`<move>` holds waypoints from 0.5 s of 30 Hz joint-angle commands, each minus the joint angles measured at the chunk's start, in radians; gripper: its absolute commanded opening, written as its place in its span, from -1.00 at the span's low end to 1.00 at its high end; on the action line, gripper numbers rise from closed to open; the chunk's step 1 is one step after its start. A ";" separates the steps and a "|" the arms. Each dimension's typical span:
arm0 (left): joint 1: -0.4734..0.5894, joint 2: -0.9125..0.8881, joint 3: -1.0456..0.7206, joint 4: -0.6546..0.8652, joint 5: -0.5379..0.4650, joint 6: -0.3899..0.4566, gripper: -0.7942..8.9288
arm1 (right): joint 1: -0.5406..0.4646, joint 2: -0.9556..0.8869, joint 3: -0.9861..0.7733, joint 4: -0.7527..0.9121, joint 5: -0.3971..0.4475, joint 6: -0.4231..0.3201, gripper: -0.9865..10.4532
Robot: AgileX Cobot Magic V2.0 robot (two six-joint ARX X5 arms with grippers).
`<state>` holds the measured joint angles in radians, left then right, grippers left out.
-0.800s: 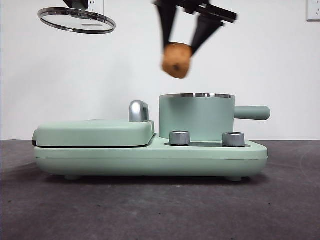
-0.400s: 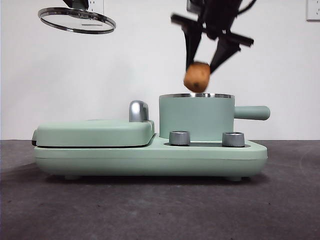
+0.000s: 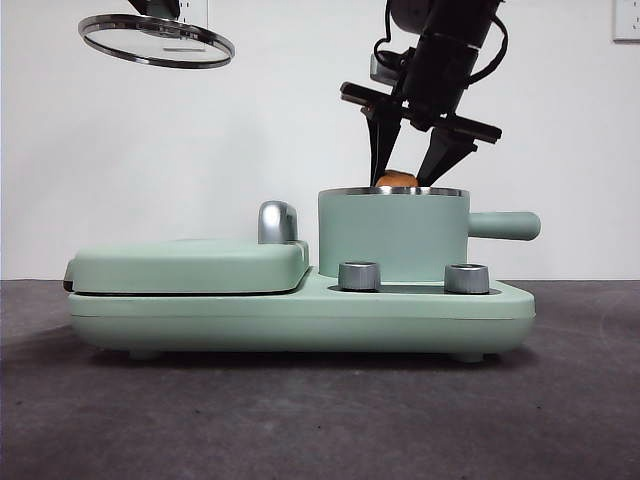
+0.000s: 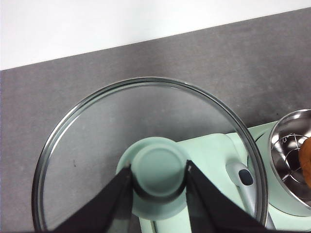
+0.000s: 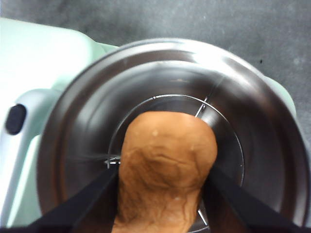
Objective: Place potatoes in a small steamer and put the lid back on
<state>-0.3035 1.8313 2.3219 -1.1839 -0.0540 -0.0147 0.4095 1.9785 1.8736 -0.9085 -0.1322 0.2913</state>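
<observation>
In the front view, the potato is seen pinched between the black jaws of the right gripper, only its top showing above the steel rim of the small steamer, with the jaw tips reaching down to that rim. The lid is held high at the upper left by the left gripper, of which only a dark tip shows at the top edge, well apart from the pot and above the closed grill plate; open wall is seen between lid and right arm. Two steel knobs are set on the base in front of the pot. No readable writing is visible. In the left wrist view, the left gripper is closed on the lid's mint-green knob, the glass rim ringing it, with bare grey table beyond. In the right wrist view, the potato is gripped on both sides and hangs inside the steamer's mouth, clear of the steel wall all round.
</observation>
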 commanded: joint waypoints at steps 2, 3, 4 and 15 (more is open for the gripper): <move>-0.006 -0.007 0.039 0.024 -0.002 0.003 -0.82 | 0.003 0.037 0.018 -0.010 -0.008 -0.008 -0.56; -0.006 -0.007 0.039 0.024 -0.002 0.003 -0.82 | 0.003 0.040 0.018 -0.013 -0.008 -0.008 -0.56; -0.006 -0.007 0.039 0.024 -0.002 0.003 -0.82 | 0.003 0.041 0.018 -0.019 -0.010 -0.008 -0.56; -0.006 -0.007 0.039 0.023 -0.002 0.003 -0.82 | -0.002 0.039 0.023 -0.012 -0.011 0.012 -0.18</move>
<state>-0.3054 1.8313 2.3219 -1.1847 -0.0540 -0.0147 0.4038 1.9980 1.8736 -0.9283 -0.1390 0.2947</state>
